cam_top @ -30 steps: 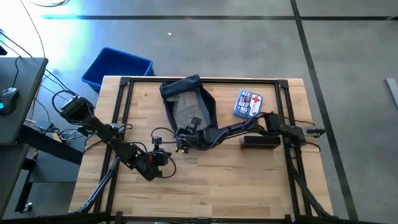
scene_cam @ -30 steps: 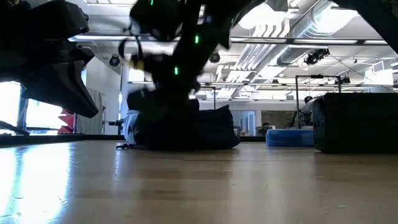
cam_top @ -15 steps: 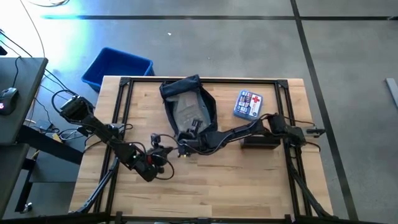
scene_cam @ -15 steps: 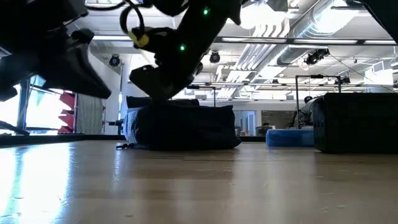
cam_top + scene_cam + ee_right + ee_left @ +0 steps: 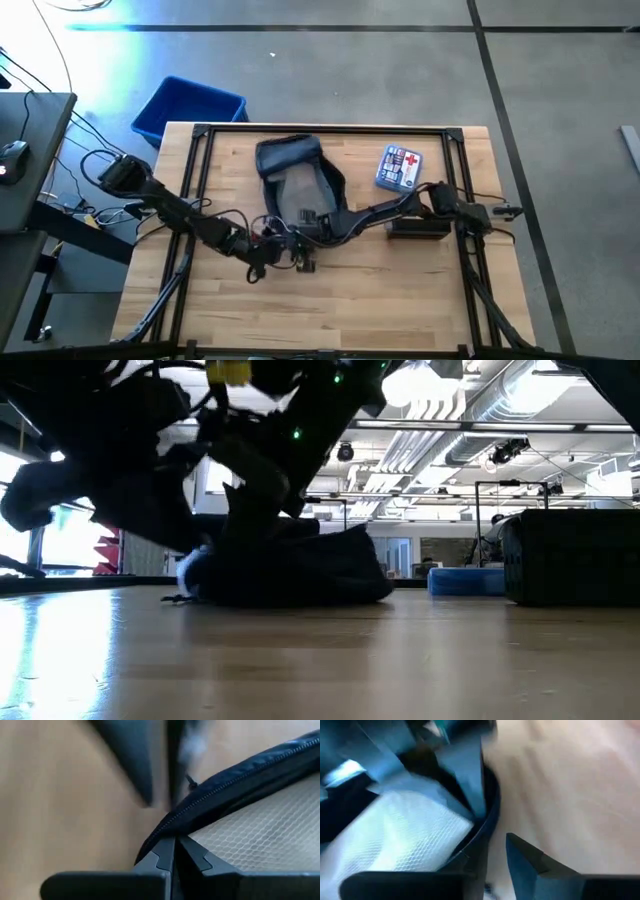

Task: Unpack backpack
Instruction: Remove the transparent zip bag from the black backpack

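- Both pincers now sit together at the near edge of the backpack [image 5: 300, 180]. The left pincer [image 5: 268, 238] has barely moved and sits against the bag's near-left corner.
- In the left wrist view the left pincer's [image 5: 492, 852] fingers [image 5: 532, 857] stand slightly apart with the bag's dark rim [image 5: 487, 827] beside them; whether they actually press it I cannot tell.
- The right pincer [image 5: 300, 240] has stayed at the near rim. Its fingers [image 5: 192, 852] are drawn together and clamped on the zippered edge [image 5: 220, 785], as the right wrist view shows.
- The backpack lies on the far middle of the surface, mouth up, with a clear mesh-patterned pouch [image 5: 298, 192] showing inside. Against the frame half a second ago its near end looks pulled narrower, and the far flap [image 5: 288, 152] sits flatter.
- In the low view the bag [image 5: 300, 565] is a low dark mound, with both arms bunched over its left part.
- A white and blue box [image 5: 398, 167] with a red cross lies right of the bag; its lettering is too small to read.
- A black block [image 5: 418, 227] rests near the right arm's base.
- A blue bin [image 5: 185, 108] stands on the floor beyond the far-left corner.
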Controlling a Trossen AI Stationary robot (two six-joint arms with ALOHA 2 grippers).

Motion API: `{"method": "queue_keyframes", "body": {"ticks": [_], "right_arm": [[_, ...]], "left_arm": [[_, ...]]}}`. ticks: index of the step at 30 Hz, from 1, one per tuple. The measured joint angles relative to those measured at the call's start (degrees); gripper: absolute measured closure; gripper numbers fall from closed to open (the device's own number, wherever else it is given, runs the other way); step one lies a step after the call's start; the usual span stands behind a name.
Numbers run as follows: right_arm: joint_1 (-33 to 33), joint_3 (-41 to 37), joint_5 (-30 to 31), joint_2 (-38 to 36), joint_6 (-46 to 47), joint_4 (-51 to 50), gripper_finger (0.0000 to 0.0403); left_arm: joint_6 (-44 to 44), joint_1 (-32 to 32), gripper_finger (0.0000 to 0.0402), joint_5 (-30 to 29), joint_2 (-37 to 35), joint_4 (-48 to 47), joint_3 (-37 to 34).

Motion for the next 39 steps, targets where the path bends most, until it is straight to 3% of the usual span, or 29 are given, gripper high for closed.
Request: {"method": "queue_keyframes", "body": {"ticks": [6,12,17,22,26,32,39], "right_arm": [[1.1,0.0,0.5,0.0,-1.3,0.3,0.0403],[1.1,0.0,0.5,0.0,-0.7,-0.5,0.0403],[1.4,0.0,0.5,0.0,-1.7,-1.2,0.0402],[3.2,0.1,2.5,0.6,-7.6,-1.7,0.0402],[4.3,0.2,7.4,2.5,-10.0,-1.5,0.04],[4.5,0.7,10.1,2.5,-8.8,-3.2,0.0354],[5.8,4.2,17.6,2.3,-8.8,-10.7,0.0275]], "left_arm": [[4.1,-0.5,0.0306,9.1,6.2,4.6,-0.1],[0.4,-2.7,0.0292,8.4,9.2,5.6,0.2],[0.6,-7.2,0.0305,0.7,7.9,1.6,1.9],[2.7,-10.8,0.0324,-15.1,5.5,2.5,3.4],[4.7,-10.1,0.0327,-17.3,5.7,2.4,3.2],[2.6,-5.7,0.0328,-10.8,7.7,1.6,3.2],[1.3,-3.5,0.0328,-10.2,10.7,1.6,3.2]]}}
